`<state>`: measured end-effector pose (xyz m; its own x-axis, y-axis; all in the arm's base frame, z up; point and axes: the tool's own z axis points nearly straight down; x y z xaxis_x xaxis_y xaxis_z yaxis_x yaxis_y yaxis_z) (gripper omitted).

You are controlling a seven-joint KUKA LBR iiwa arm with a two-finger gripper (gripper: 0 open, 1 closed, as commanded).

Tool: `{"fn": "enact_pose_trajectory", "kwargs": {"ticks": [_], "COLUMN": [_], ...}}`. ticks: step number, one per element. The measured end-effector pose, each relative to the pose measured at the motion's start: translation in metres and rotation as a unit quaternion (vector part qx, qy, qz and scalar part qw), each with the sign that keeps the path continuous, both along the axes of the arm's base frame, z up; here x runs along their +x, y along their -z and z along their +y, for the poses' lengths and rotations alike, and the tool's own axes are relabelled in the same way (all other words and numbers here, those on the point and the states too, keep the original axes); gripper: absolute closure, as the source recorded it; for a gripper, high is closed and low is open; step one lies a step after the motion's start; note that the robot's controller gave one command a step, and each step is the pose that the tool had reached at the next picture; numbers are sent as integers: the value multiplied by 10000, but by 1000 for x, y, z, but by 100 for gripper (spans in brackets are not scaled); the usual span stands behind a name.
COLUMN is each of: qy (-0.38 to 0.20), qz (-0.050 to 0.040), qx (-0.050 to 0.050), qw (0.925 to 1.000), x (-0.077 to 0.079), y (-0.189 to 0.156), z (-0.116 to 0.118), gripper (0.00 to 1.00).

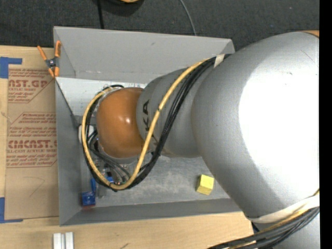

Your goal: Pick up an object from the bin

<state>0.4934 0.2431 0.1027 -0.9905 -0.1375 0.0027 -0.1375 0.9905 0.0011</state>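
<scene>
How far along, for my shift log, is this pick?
Done: the arm is down in the bin, orange wrist cover over its left half. In hand: no grasp is visible; the yellow cube and the small blue piece lie on the floor. Left: gripping one thing and lifting it out.

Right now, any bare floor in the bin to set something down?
Yes: the floor strip along the near wall of the bin, between the small blue block and the yellow cube. Left-centre is crowded: the orange cover and cables hang over it. The rest lies under the arm.
</scene>
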Motion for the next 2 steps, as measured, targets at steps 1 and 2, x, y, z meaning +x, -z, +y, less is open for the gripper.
{"fn": "enact_pose_trajectory", "kwargs": {"ticks": [1, 2], "qy": [0, -1], "qz": [-4, -13], "qx": [2, 8], "qw": [10000, 10000], "x": [0, 1], "y": [-10, -18], "z": [0, 0], "gripper": [100, 100]}}
